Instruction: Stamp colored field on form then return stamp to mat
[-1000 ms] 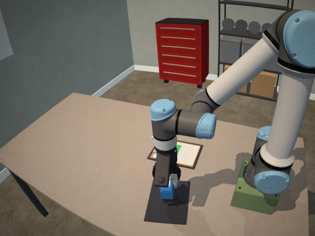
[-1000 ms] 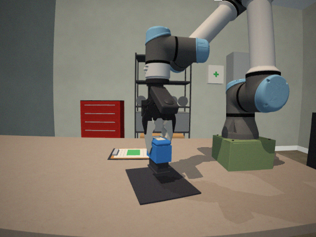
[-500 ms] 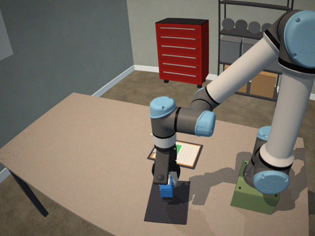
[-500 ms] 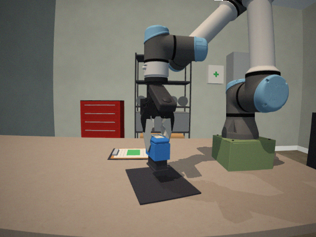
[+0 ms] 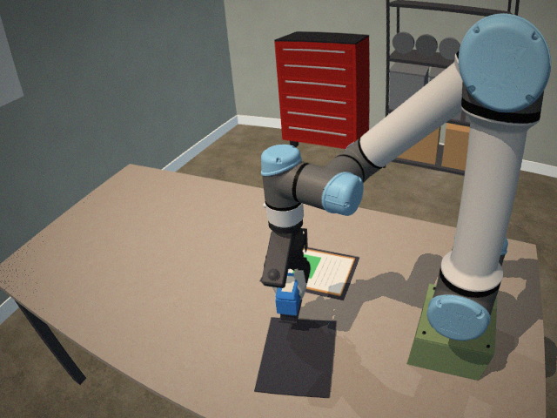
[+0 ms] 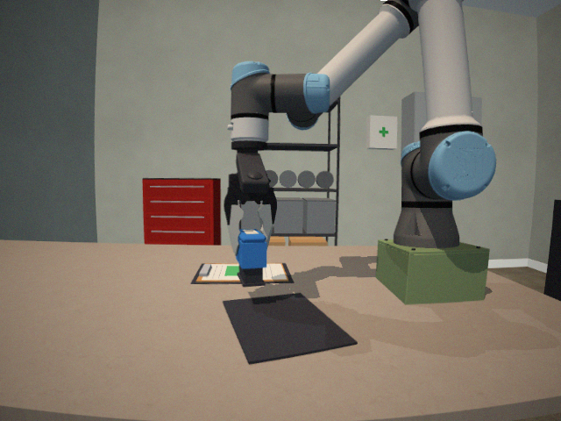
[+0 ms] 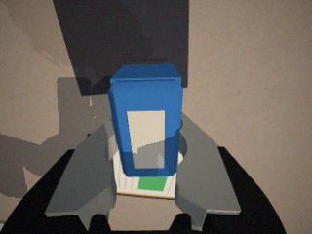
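My gripper [image 5: 291, 287] is shut on the blue stamp [image 5: 287, 300] and holds it upright in the air. The stamp hangs above the far edge of the dark mat [image 5: 298, 356], between the mat and the form [image 5: 327, 271]. The form lies on a clipboard, with its green field [image 5: 313, 264] partly hidden behind the gripper. In the exterior view the stamp [image 6: 251, 256] hangs in front of the form [image 6: 241, 273] and its green field [image 6: 231, 269], above the mat [image 6: 286, 324]. In the wrist view the stamp [image 7: 146, 124] sits between the fingers, with the green field [image 7: 151, 183] below it.
The arm's green base block [image 5: 452, 340] stands on the table to the right of the mat. A red drawer cabinet [image 5: 322, 87] and a metal shelf [image 5: 432, 67] stand on the floor beyond the table.
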You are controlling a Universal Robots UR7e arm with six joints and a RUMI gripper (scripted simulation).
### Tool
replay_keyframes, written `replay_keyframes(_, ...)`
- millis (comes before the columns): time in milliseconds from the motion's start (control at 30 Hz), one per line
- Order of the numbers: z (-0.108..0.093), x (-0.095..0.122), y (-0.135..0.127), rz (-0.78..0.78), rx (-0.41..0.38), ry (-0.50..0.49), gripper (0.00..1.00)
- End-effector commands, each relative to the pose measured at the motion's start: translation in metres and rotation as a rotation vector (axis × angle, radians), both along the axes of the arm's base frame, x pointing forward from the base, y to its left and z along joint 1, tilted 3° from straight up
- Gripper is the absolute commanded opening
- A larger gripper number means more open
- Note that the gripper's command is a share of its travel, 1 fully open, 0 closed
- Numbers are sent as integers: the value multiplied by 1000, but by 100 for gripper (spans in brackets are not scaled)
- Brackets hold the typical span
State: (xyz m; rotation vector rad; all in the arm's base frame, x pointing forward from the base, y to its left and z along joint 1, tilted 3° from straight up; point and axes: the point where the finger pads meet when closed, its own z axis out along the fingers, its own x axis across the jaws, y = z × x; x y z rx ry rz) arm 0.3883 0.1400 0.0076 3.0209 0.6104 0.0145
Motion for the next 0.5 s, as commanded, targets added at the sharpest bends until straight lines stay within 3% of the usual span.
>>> replay_keyframes(0, 3, 39, -58, -56, 5, -3, 18)
replay_keyframes(167, 7, 64, -121, -112, 6, -6, 18)
replay_keyframes(233, 7, 64, -121, -112, 6, -6, 18)
replay_keyframes(467, 10, 79, -184, -163, 5, -10, 18)
